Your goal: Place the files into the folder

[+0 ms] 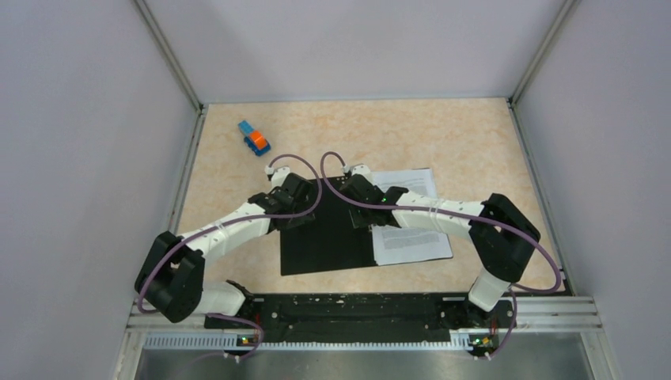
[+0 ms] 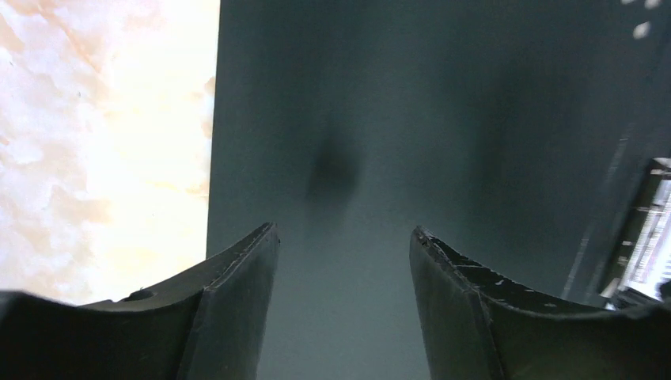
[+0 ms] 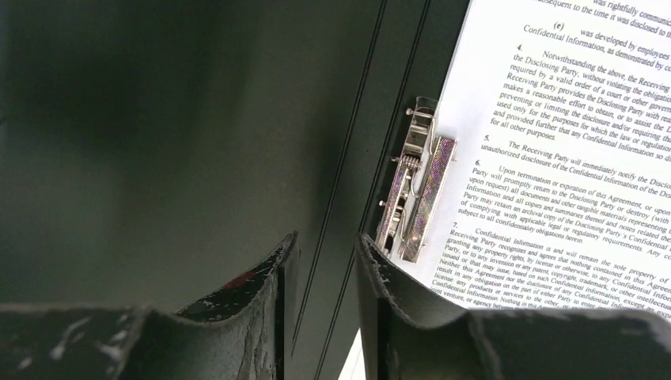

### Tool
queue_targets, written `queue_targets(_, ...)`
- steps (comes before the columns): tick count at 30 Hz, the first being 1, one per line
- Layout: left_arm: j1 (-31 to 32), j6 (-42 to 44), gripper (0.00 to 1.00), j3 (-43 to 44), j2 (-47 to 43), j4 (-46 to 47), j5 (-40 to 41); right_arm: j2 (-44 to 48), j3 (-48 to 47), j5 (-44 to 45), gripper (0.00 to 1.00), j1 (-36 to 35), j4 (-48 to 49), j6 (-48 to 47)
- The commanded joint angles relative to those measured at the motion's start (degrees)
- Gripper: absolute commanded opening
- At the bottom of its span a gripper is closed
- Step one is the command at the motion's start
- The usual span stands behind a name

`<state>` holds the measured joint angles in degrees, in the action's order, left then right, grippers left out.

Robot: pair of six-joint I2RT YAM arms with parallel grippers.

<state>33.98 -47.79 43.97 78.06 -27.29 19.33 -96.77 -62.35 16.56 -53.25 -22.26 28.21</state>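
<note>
The folder (image 1: 324, 241) lies open on the table with its black inside up. The files (image 1: 411, 237), white sheets of black text, lie on its right half, next to the metal spine clip (image 3: 415, 194). My left gripper (image 1: 294, 207) is open and empty, low over the left flap (image 2: 396, 119). My right gripper (image 1: 360, 204) hangs over the spine creases (image 3: 348, 158), its jaws a narrow gap apart with nothing between them. The printed text (image 3: 570, 142) shows just right of its fingers. The folder's cover is hidden.
A small blue-and-orange toy block (image 1: 254, 137) sits at the back left of the beige table (image 1: 475, 142). Grey walls enclose the table on three sides. A black rail (image 1: 356, 309) runs along the near edge by the arm bases.
</note>
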Motion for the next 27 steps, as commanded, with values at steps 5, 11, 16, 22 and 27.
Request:
queue_targets(5,-1.39,3.94,0.72,3.65,-4.74,-3.19,0.35,-1.96,-2.24,8.01,0.32,-0.43,-2.48,2.48)
queue_targets(11,-3.87,5.83,0.73,2.94,-5.94,-2.8,-1.45,-4.38,-2.65,8.95,0.31,-0.35,-2.15,2.38)
queue_targets(16,-4.56,6.19,0.74,2.36,-6.0,-2.37,-2.82,-6.23,-2.74,9.25,0.27,-0.05,-1.1,2.29)
queue_targets(22,-4.95,5.66,0.74,0.68,-6.1,-1.61,-3.6,-6.68,-2.96,9.72,0.25,0.33,-0.44,1.84)
queue_targets(27,-5.15,5.26,0.74,0.04,-5.91,-1.32,-4.25,-7.35,-3.56,9.51,0.25,0.8,0.16,1.42)
